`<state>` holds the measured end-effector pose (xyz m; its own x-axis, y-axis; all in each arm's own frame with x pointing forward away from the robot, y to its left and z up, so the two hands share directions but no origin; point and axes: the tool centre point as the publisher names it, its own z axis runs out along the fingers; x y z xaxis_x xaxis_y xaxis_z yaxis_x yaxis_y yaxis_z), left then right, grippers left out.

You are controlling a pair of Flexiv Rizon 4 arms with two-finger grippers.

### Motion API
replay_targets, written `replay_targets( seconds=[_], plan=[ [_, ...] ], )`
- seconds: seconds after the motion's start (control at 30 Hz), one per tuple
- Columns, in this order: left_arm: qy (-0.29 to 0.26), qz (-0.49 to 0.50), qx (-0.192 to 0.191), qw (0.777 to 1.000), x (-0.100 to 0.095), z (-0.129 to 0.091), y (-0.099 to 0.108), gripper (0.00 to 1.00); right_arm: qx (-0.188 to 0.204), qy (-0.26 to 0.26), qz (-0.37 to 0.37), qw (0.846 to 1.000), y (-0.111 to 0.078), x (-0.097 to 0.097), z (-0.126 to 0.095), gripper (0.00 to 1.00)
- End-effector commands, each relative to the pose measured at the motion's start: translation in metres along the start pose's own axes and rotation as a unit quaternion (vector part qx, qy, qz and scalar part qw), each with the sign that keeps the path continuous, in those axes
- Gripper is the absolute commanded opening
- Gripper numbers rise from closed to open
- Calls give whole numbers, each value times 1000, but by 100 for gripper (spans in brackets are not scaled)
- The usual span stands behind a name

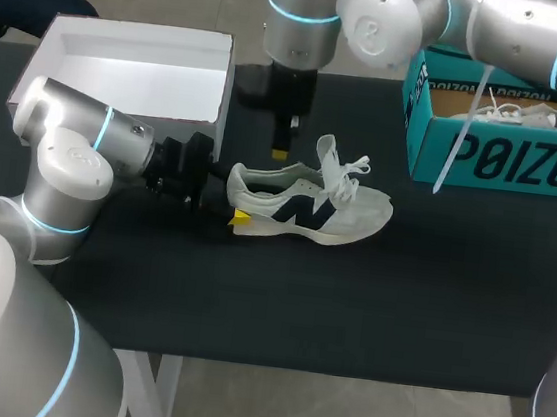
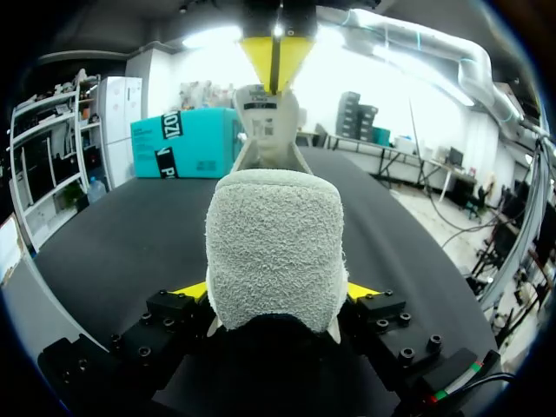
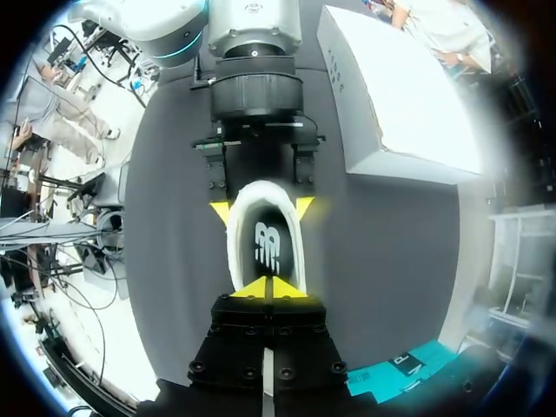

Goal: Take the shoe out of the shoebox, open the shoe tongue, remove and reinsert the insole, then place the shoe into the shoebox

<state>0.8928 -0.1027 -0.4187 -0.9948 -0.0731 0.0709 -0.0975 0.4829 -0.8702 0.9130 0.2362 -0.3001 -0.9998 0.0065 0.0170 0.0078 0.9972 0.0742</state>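
A grey-white sneaker (image 1: 309,207) with a dark side logo lies on the black table, toe to the right. My left gripper (image 1: 230,210) holds it by the heel. In the left wrist view the fuzzy heel (image 2: 276,252) fills the gap and both yellow fingertips (image 2: 191,291) press its sides. My right gripper (image 1: 280,148) reaches in from the back and points down over the shoe's opening, shut, with nothing seen between its tips. In the right wrist view the right gripper (image 3: 269,287) hangs over the insole (image 3: 268,248). The tongue (image 2: 261,113) stands up toward the toe from those tips.
An open white shoebox (image 1: 133,71) stands at the back left, close behind my left arm. A teal shoebox (image 1: 507,144) with another pale shoe inside stands at the back right. Black table (image 1: 348,307) stretches in front of the sneaker.
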Motion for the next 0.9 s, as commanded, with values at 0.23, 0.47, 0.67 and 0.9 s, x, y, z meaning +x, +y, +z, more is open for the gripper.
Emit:
replay_targets(
  seconds=[0.23, 0.47, 0.67, 0.9],
  plan=[
    [0, 0, -1, 1000, 0, 1, 0, 0, 2, -25, -26, 999, -2, 10, 27, 0],
    [0, 0, -1, 1000, 0, 1, 0, 0, 44, -25, -28, 998, -11, 5, 39, 0],
    [0, 0, -1, 1000, 0, 1, 0, 0, 60, -19, -23, 998, -20, -2, 44, 0],
    [0, 0, -1, 1000, 0, 1, 0, 0, 60, -5, -17, 998, -25, -10, 56, 0]
  ],
)
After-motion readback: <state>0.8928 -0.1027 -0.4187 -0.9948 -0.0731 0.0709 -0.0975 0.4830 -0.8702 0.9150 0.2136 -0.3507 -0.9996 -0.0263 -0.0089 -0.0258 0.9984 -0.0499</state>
